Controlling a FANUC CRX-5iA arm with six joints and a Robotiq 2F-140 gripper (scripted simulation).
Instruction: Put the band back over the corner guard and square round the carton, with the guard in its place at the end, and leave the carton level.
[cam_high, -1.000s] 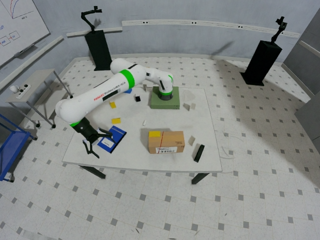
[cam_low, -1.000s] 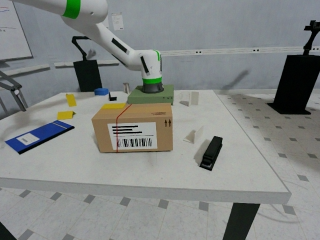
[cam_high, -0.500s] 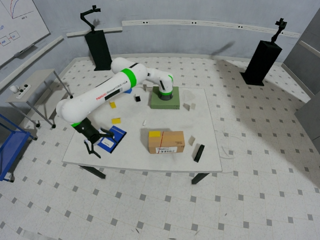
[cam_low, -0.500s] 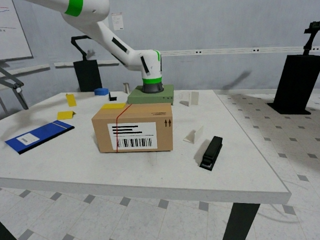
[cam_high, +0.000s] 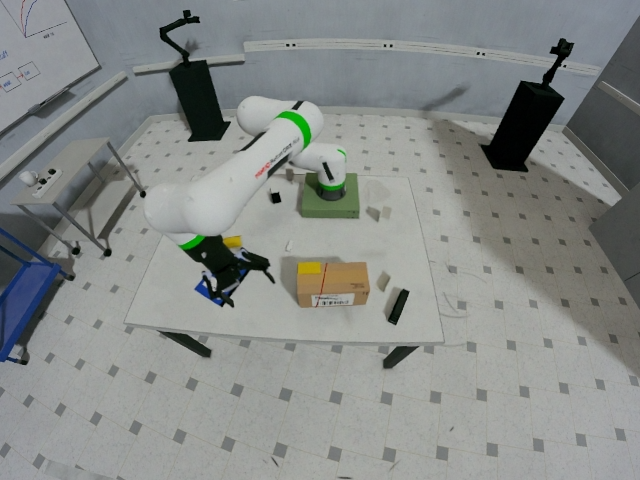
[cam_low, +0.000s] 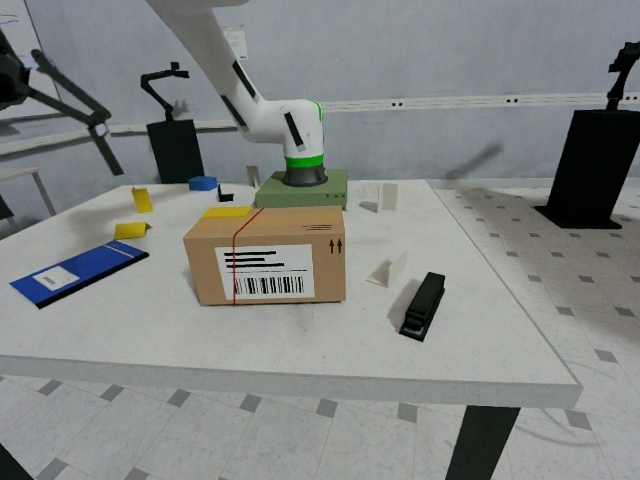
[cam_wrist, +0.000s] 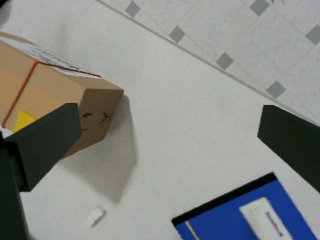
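Observation:
The brown carton stands flat on the white table, label to the front; it also shows in the exterior view and the wrist view. A yellow corner guard lies on its top at the back left corner. The thin red band goes round the carton just right of the guard and runs aslant across the top. My gripper is open and empty, above the table to the carton's left, with the fingers wide apart.
A blue book lies under the gripper. Loose yellow guards lie at the left, white guards and a black block at the carton's right. The green arm base stands behind.

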